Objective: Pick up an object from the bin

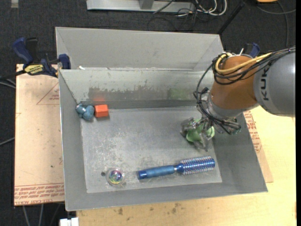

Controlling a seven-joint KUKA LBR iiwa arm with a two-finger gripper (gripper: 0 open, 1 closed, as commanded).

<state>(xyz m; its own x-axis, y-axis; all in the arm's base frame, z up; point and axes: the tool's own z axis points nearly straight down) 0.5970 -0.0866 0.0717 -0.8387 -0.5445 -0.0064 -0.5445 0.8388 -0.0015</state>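
Observation:
My gripper [197, 134] is low in the right part of the bin, under the orange wrist cover. A small green, soft-looking thing [192, 135] sits between its two metal fingers, which press on it from either side. The green thing is at or just above the bin floor; I cannot tell which. A blue hairbrush [176, 168] lies just in front of the gripper, with its bristled head to the right and its handle pointing left.
An orange block [101, 111] and a blue-grey lump [86, 112] lie side by side in the far left corner. A shiny, iridescent ball [115, 176] rests near the front left. The arm comes in over the right wall.

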